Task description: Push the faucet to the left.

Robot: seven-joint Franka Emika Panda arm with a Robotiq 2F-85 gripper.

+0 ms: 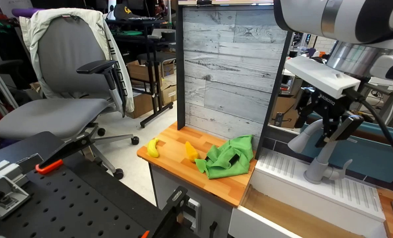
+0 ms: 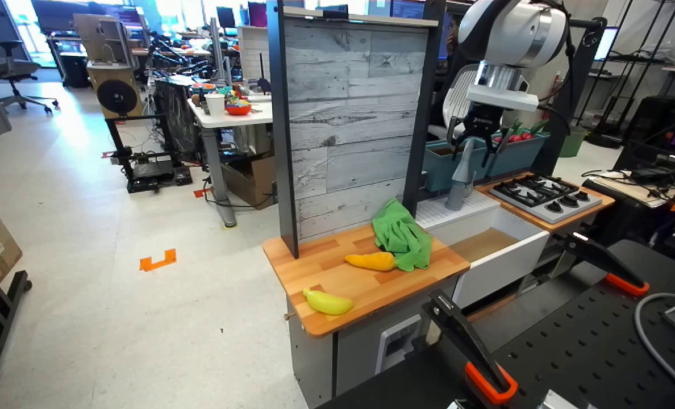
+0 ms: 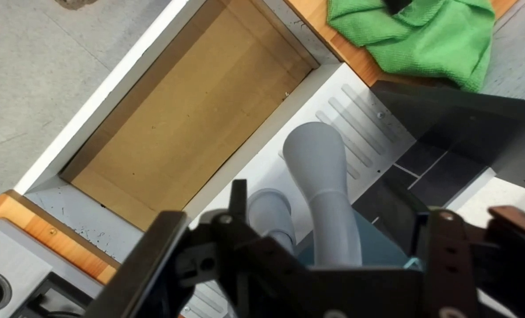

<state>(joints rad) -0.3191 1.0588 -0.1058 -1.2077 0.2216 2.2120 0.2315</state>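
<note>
while two fingers [image 3: 153, 245] straddle one faucet [image 3: 329, 198], one cloth [image 2: 405, 237] nearby, crumpled

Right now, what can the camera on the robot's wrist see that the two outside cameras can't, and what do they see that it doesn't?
Only the wrist view shows a small screw-like dot on the ribbed white ledge.

Only the exterior views show the yellow banana, the orange carrot and the big white arm.

All of them show the grey faucet, the green cloth, the open white box and the end effector.
</note>
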